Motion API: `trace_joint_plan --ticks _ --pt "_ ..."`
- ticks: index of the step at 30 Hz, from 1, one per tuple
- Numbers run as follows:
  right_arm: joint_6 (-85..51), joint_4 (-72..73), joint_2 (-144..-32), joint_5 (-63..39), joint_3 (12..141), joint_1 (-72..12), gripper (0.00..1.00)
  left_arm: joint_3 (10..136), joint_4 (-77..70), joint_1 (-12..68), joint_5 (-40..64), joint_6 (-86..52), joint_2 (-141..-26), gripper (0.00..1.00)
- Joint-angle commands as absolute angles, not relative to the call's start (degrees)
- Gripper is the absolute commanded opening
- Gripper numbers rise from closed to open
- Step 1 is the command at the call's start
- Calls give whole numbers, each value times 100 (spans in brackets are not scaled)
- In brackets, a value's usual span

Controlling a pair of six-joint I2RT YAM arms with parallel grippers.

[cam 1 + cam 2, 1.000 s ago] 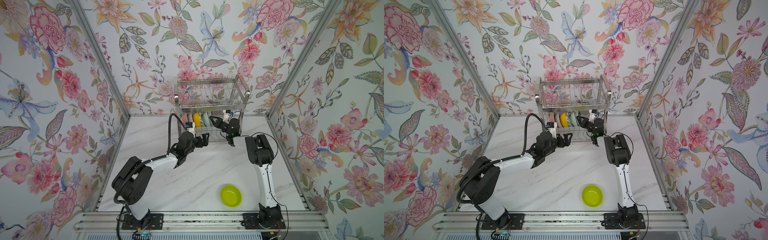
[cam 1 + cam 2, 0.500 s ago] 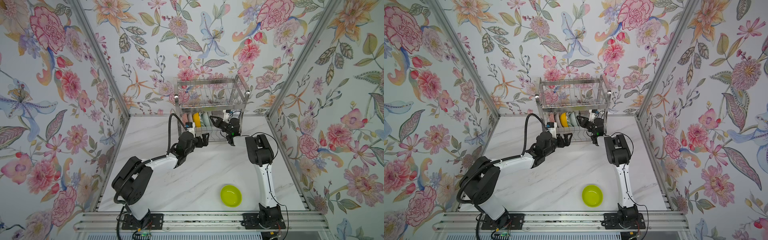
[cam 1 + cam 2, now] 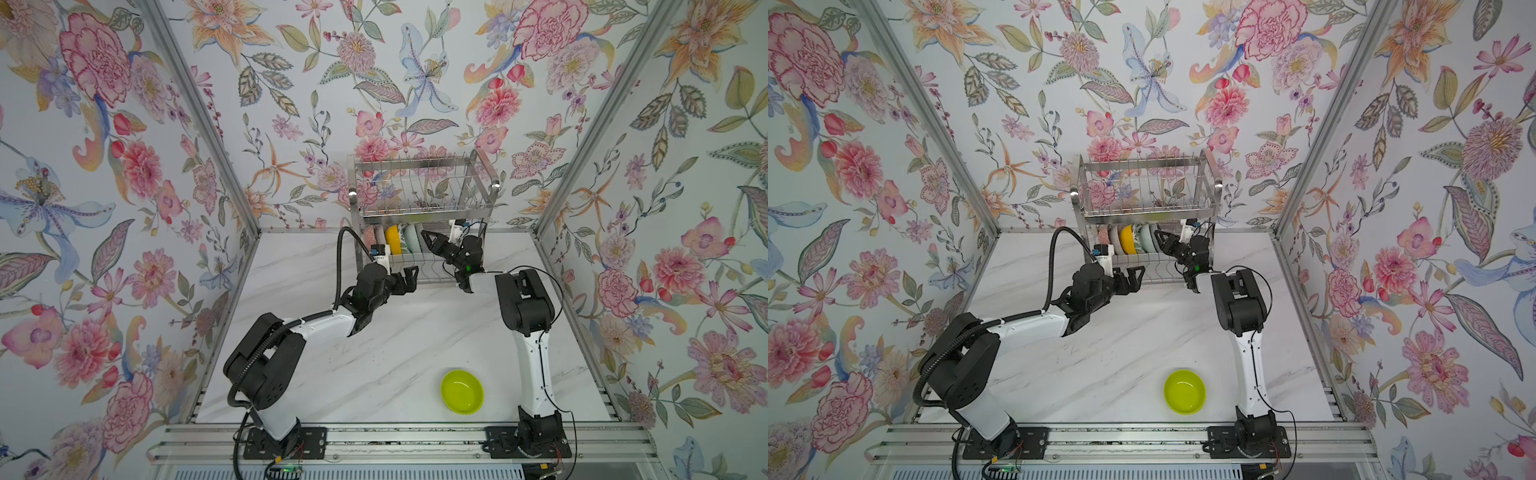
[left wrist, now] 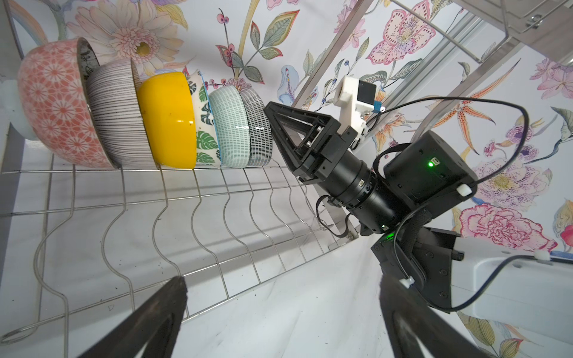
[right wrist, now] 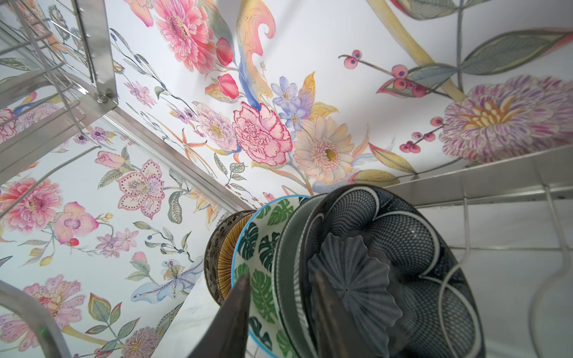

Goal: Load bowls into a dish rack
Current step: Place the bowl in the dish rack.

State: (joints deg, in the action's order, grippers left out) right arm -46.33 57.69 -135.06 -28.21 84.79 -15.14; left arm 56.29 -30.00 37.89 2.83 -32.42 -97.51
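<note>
The steel dish rack (image 3: 424,191) (image 3: 1148,187) stands at the back wall. Six bowls stand on edge in a row on its lower tier: pink (image 4: 52,105), striped (image 4: 117,111), yellow (image 4: 169,119), leaf-print (image 4: 203,124), mint (image 4: 229,124) and dark (image 4: 257,127). My right gripper (image 3: 428,237) (image 5: 280,276) is at the dark bowl (image 5: 403,248), its jaws apart, one finger inside that bowl and one before the leaf-print bowl (image 5: 263,235). My left gripper (image 3: 409,276) (image 4: 282,282) hangs open and empty before the tier's front wire. A lime green bowl (image 3: 462,391) (image 3: 1185,391) lies on the table.
The rack's upper tier (image 3: 419,178) hangs just above the bowls and my right gripper. Wavy slots (image 4: 248,204) right of the dark bowl hold nothing. Floral walls close in on three sides.
My right gripper's jaws have spread apart at the dark bowl's rim. My right arm has shifted slightly to the right, my left arm stays where it was, and the lime green bowl has not moved.
</note>
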Motion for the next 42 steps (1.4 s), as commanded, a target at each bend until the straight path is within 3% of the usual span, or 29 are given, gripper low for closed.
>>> trace_joint_plan --ticks 1,16,24,35,42 --pt "-4526 5869 -13136 -2718 8221 -1582 39 5766 -2924 3747 348 -3163 -9590 99" --pt "-4307 6198 -12286 -2035 6912 -1818 69 5972 -2166 3755 -42 -3527 -9504 99" --pt "-4180 6298 -11706 -1720 6091 -1974 98 5426 -2260 3754 -298 -3700 -8796 99" --pt "-2946 5027 -10094 -723 4641 -2520 98 4373 -2941 3762 -281 -3918 -7989 99" --pt "-2463 3002 -7845 1024 3440 -2520 98 3583 -3225 3804 -345 -3876 -7226 99"
